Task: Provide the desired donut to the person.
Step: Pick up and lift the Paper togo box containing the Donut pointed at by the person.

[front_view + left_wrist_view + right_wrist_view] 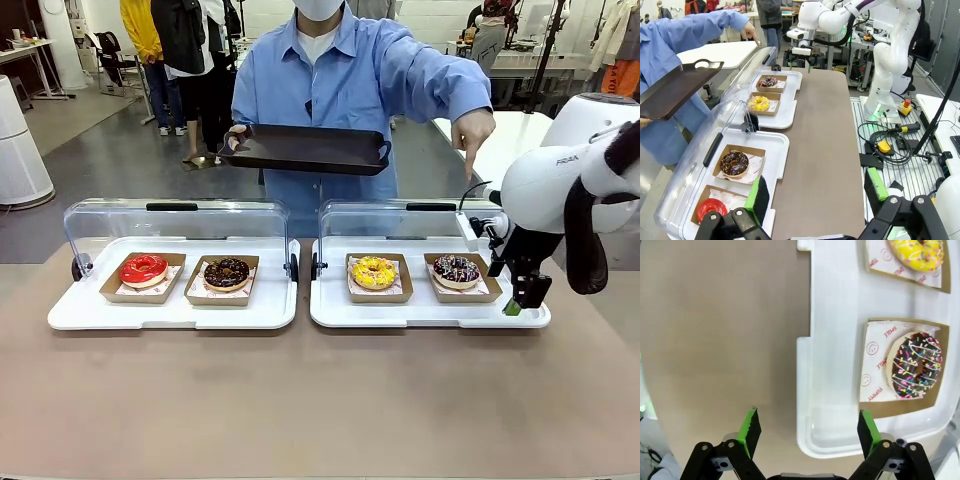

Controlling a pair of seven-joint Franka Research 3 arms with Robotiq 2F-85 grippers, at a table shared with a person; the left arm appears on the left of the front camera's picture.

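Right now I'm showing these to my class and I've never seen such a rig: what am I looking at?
Two robot arms share a table with a person. The front picture looks across from the robot's side. The other two come from cameras on each wrist, looking along that arm's fingers. The left arm's fingers and the right arm's fingers stand open, empty. Two white trays with opened clear lids lie on the table: the left tray carries a red donut and a chocolate donut, the right tray a yellow donut and a sprinkled donut. The person holds a dark tray and points a free hand down toward the sprinkled donut.
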